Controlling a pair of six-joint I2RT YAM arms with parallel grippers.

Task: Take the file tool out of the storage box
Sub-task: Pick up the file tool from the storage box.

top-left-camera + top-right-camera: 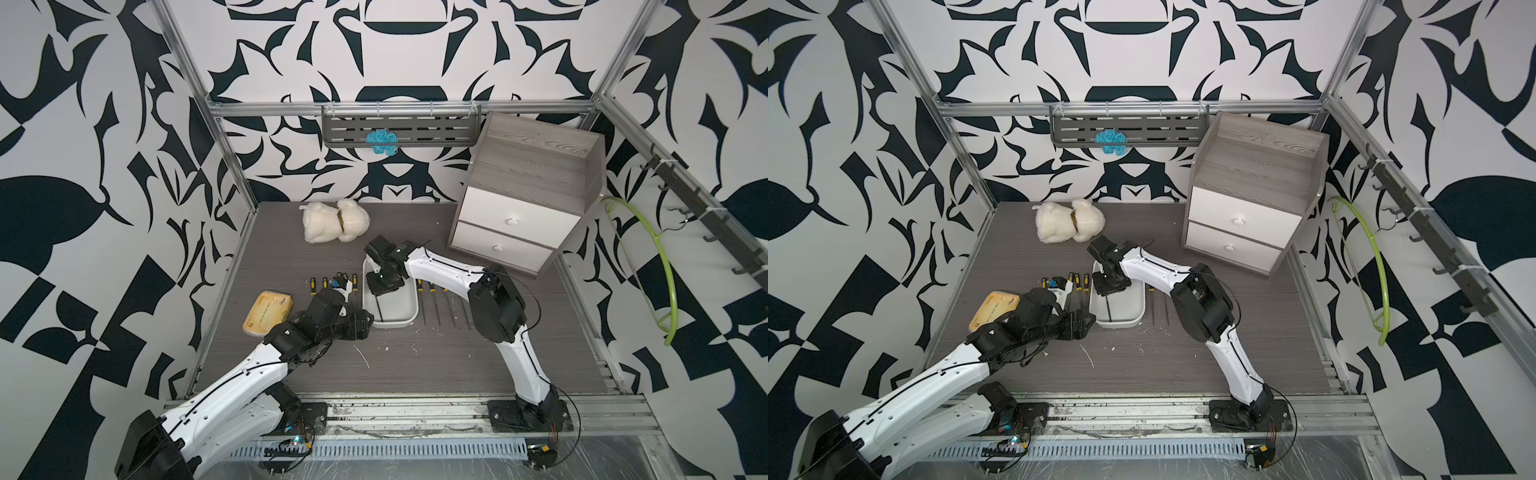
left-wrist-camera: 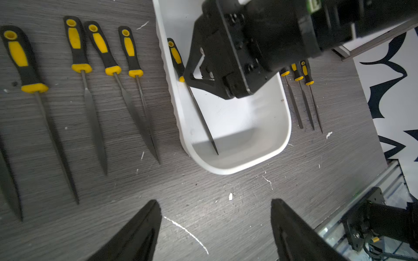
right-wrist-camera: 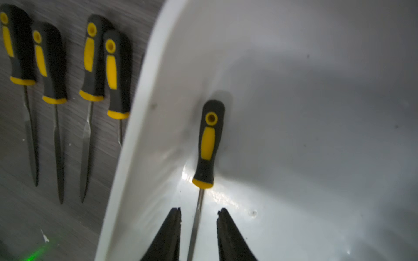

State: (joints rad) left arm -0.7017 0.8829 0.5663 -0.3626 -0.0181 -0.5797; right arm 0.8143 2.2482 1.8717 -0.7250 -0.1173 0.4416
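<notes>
A grey wood-grain surface point(image 1: 415, 365) fills the cell floor. At its 2 o'clock corner stands a grey cabinet point(image 1: 536, 174) with two white drawers. A cream plush toy point(image 1: 334, 220) lies near 12 o'clock.

The white storage box point(image 1: 390, 325) sits near the middle of the surface, its long side running 12 to 6 o'clock. A yellow packet point(image 1: 268, 311) lies well apart from the box, at its 9 o'clock.

The right pincer point(image 3: 200, 210) hangs over the 12 o'clock half of the box. It is released, with its fingers point(image 3: 172, 228) either side of a thin shank and a gap showing on both sides. The left pincer point(image 2: 214, 203) is at the box's 8 o'clock, spread wide with nothing between its fingers.

Black-and-yellow files lie in a row point(image 2: 78, 45) on the surface at the box's 9 o'clock. A smaller row point(image 2: 305, 72) lies at its 3 o'clock.

The file tool point(image 2: 201, 113) is still inside the box. It lies along the 9 o'clock wall, handle toward 12 o'clock and tip toward 6.
</notes>
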